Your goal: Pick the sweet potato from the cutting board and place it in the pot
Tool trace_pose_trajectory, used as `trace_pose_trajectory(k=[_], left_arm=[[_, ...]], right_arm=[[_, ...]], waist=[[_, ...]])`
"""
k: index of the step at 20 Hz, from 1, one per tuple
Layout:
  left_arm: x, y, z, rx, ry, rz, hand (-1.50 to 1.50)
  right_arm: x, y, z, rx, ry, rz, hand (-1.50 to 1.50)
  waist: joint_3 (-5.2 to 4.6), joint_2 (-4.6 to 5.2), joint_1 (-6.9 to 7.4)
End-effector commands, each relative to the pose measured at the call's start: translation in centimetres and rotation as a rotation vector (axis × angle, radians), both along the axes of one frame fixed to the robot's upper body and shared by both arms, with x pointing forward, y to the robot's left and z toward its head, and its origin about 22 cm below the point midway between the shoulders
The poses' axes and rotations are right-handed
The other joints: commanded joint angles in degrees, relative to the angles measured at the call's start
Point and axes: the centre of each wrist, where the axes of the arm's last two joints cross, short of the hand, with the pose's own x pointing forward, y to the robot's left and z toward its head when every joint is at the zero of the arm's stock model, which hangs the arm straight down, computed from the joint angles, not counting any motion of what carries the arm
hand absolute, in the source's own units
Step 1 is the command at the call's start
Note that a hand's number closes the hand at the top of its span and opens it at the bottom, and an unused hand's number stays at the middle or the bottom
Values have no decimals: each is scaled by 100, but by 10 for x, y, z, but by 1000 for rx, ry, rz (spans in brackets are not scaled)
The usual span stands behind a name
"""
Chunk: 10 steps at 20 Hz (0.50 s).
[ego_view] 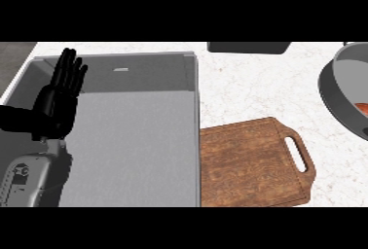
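- sweet potato (363,108) already sits in pot (343,73) at right edge; cutting board (248,165) bare
- left hand (61,95) resting open over sink (129,146), fingers straight
- right hand out of view
- placing looks done, nothing left but retreat

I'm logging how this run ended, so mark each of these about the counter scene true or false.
1. The sweet potato lies in the pot. True.
2. The cutting board bears a vegetable. False: nothing lies on it.
3. The left hand is open, fingers up, over the sink. True.
4. The right hand shows beside the board. False: it is out of view.
5. The board's handle points toward the sink. False: it points away, toward the pot's side.
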Motion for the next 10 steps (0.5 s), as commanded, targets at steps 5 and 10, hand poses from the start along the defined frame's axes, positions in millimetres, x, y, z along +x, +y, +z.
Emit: trace_pose_trajectory(k=[5,10], left_arm=[[5,3,12,-10,3,6,0],[-1,-7,0,-12,0,-15,0]], right_arm=[[-45,-40,17,154,-113,-67,-150],[-50,-44,15,224,-178,-97,-150]], waist=[[16,17,-47],[27,46,59]])
